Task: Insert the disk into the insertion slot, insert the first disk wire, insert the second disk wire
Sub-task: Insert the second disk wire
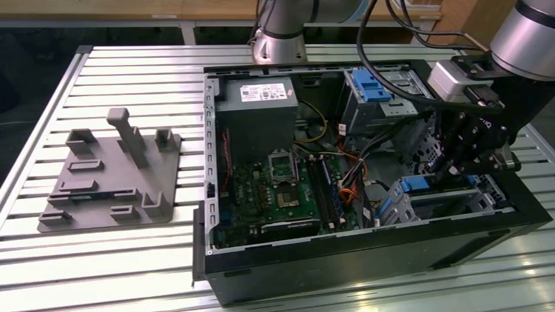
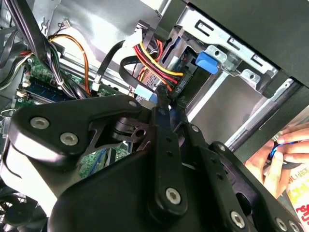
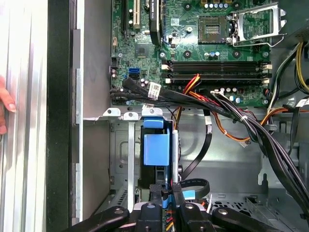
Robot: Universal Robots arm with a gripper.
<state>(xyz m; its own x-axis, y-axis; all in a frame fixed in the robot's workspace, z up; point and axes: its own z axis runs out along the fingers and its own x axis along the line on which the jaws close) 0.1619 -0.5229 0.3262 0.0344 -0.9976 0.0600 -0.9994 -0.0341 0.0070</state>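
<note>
The disk (image 3: 157, 147), in its blue carrier, sits in the insertion slot (image 3: 129, 159), the grey cage in the open computer case's (image 1: 364, 260) near corner on the exterior view's right. The gripper (image 3: 165, 189) reaches down into that corner just beside the disk's end, its 2 fingers (image 2: 166, 145) narrowed onto the small blue connector of a disk wire (image 3: 166, 194). Red, yellow and black cables (image 2: 159, 65) crowd close by. 1 person's hands hold a small thing outside the case wall. The case stands on a slatted table (image 1: 130, 260).
</note>
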